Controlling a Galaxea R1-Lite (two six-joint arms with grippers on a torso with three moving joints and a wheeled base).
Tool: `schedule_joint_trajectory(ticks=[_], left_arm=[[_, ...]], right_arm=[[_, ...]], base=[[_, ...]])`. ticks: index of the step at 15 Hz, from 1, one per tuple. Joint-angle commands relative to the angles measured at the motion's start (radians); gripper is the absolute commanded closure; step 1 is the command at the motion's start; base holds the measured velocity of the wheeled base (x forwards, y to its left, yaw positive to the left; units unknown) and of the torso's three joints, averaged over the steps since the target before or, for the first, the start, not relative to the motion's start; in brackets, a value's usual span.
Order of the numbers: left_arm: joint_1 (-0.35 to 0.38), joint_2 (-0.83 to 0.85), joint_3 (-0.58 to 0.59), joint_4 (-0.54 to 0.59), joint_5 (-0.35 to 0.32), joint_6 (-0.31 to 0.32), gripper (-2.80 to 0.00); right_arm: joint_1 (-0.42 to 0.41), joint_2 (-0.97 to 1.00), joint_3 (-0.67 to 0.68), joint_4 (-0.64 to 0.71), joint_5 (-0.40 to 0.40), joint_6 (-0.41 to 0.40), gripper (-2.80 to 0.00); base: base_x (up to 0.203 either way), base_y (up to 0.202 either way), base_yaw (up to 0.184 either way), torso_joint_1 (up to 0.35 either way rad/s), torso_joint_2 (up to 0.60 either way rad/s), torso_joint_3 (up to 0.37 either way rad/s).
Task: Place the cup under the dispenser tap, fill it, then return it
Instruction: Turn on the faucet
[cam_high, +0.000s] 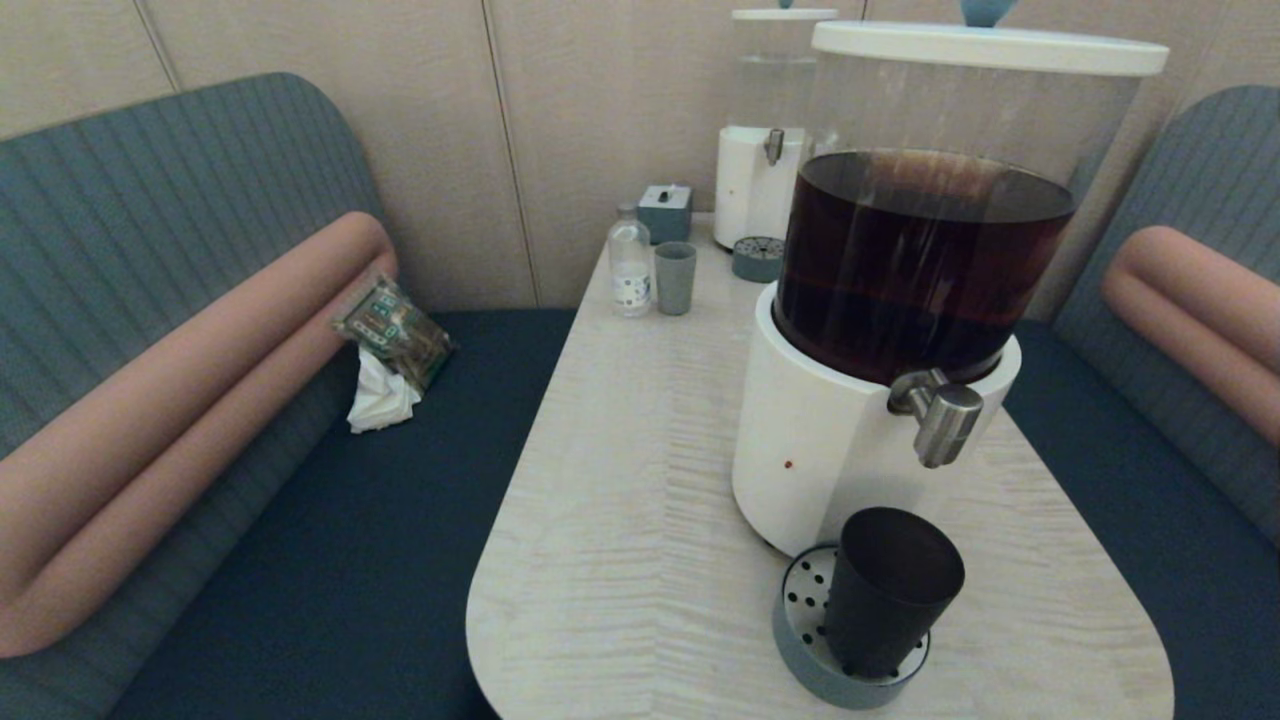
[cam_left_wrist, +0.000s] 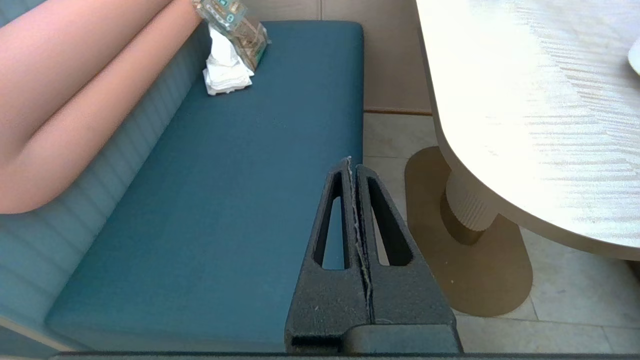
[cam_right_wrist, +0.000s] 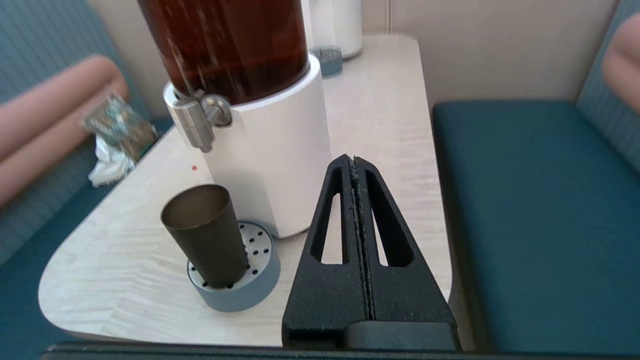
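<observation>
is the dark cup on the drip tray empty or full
Empty, it seems: the cup stands upright on the drip tray, and the right wrist view shows only bare dark inner wall, no liquid; the very bottom is hidden.

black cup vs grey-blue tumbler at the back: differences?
The black cup is dark brown-black; the grey-blue tumbler is paler. The black cup stands on the perforated drip tray by the big dispenser; the tumbler stands on the table beside a clear bottle. Both upright, handleless, tapered.
</observation>
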Motion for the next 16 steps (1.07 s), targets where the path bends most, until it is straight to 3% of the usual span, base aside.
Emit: schedule_joint_trajectory(ticks=[1, 7, 10, 16], left_arm=[[0.000, 0.002, 0.002, 0.000, 0.001, -0.001, 0.00], [0.000, 0.002, 0.002, 0.000, 0.001, -0.001, 0.00], [0.000, 0.002, 0.002, 0.000, 0.001, -0.002, 0.00], [0.000, 0.002, 0.002, 0.000, 0.001, -0.001, 0.00]], right_arm=[[0.000, 0.091, -0.011, -0.005, 0.006, 0.000, 0.00], [0.038, 0.338, -0.103, -0.012, 0.024, 0.005, 0.00], [0.058, 0.513, -0.218, -0.003, 0.041, 0.007, 0.00], [0.234, 0.825, -0.445, 0.095, 0.038, 0.009, 0.00]], base=[[0.000, 0.000, 0.000, 0.000, 0.00, 0.000], [0.000, 0.000, 0.000, 0.000, 0.00, 0.000], [0.000, 0.000, 0.000, 0.000, 0.00, 0.000], [0.000, 0.000, 0.000, 0.000, 0.00, 0.000]])
